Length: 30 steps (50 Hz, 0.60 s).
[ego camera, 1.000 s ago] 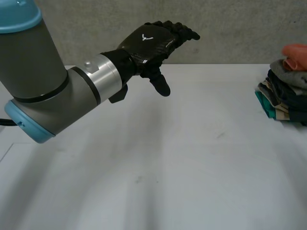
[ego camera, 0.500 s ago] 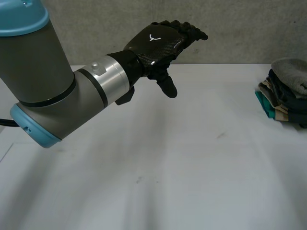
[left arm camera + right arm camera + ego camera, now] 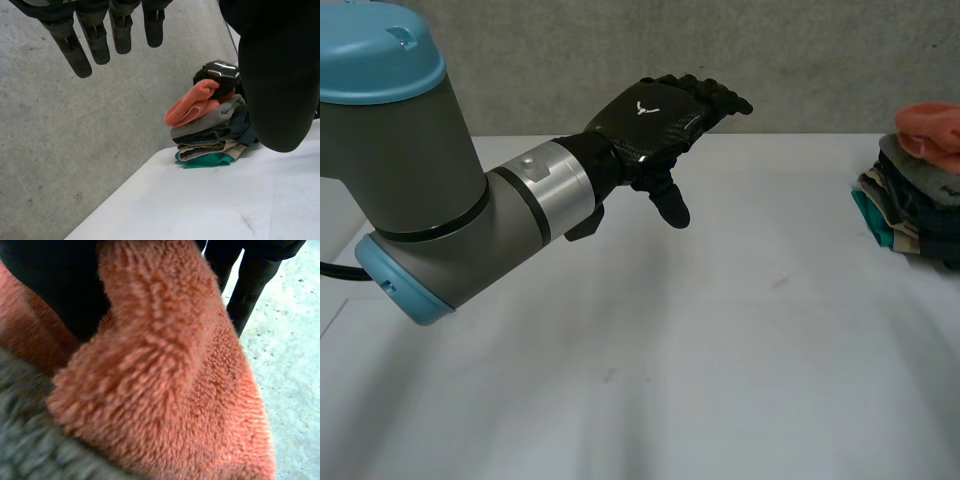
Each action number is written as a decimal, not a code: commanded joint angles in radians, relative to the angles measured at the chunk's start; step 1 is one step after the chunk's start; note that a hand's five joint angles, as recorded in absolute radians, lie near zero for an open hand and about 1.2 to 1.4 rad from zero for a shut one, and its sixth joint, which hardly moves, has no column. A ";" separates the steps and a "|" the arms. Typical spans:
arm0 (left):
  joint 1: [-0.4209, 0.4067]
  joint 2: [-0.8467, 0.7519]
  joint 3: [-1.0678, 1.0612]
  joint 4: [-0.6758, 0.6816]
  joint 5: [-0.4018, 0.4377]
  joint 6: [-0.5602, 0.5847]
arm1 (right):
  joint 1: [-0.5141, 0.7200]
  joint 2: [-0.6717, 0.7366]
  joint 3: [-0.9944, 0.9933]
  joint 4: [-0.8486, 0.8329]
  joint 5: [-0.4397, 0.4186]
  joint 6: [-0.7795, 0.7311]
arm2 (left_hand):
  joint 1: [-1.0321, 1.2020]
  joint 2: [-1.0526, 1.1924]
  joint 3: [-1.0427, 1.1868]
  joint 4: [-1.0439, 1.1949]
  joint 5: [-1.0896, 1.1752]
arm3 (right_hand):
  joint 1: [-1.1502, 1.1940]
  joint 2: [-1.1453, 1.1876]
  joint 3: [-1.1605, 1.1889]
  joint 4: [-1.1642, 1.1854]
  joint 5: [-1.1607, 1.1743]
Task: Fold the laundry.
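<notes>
White surface (image 3: 720, 350) under a grey wall (image 3: 820, 60) lies open, so the right hand (image 3: 220, 75), fingers (image 3: 250, 280) pinching the orange cloth (image 3: 930, 125) atop the folded stack (image 3: 910, 215) at its right edge, should lift it clear without toppling the stack, minding the left hand (image 3: 655, 115) hovering mid-surface, fingers straight, empty.

A white table (image 3: 720, 350) is seen, its surface marked by a few small dark specks. Behind its far edge, a grey concrete wall (image 3: 820, 60) is set.
</notes>
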 commanded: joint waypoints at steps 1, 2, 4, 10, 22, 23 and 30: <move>-0.019 0.011 -0.004 -0.001 -0.001 -0.001 | -0.034 -0.092 0.040 0.130 -0.003 -0.010 | 0.003 -0.018 -0.017 -0.010 -0.030 | -0.745 -0.890 -0.906 -0.947 -0.850; -0.023 0.011 -0.006 -0.001 -0.001 -0.001 | -0.052 -0.108 0.041 0.193 -0.003 -0.029 | 0.003 -0.018 -0.017 -0.010 -0.030 | -0.803 -0.947 -0.964 -1.005 -0.907; -0.034 0.011 -0.007 -0.002 -0.003 -0.001 | -0.078 -0.124 0.047 0.262 -0.003 -0.066 | 0.000 -0.021 -0.020 -0.013 -0.033 | -0.803 -0.947 -0.964 -1.005 -0.907; -0.043 0.025 -0.030 -0.004 -0.001 -0.003 | -0.219 -0.247 0.060 0.633 -0.002 -0.276 | -0.003 -0.023 -0.023 -0.016 -0.036 | -0.803 -0.947 -0.964 -1.005 -0.907; -0.042 0.082 -0.040 0.002 -0.005 -0.015 | -0.380 -0.414 -0.023 0.964 0.219 -0.698 | -0.006 -0.026 -0.026 -0.019 -0.038 | -0.803 -0.947 -0.964 -1.005 -0.907; -0.042 0.085 -0.037 0.002 -0.008 -0.020 | -0.361 -0.425 -0.028 0.944 0.228 -0.692 | -0.006 -0.026 -0.026 -0.019 -0.038 | -0.803 -0.947 -0.964 -1.005 -0.907; 0.000 0.166 -0.026 0.010 -0.182 -0.072 | -0.095 -0.620 0.076 0.723 0.224 -0.469 | -0.009 -0.029 -0.029 -0.022 -0.041 | -0.803 -0.947 -0.964 -1.005 -0.907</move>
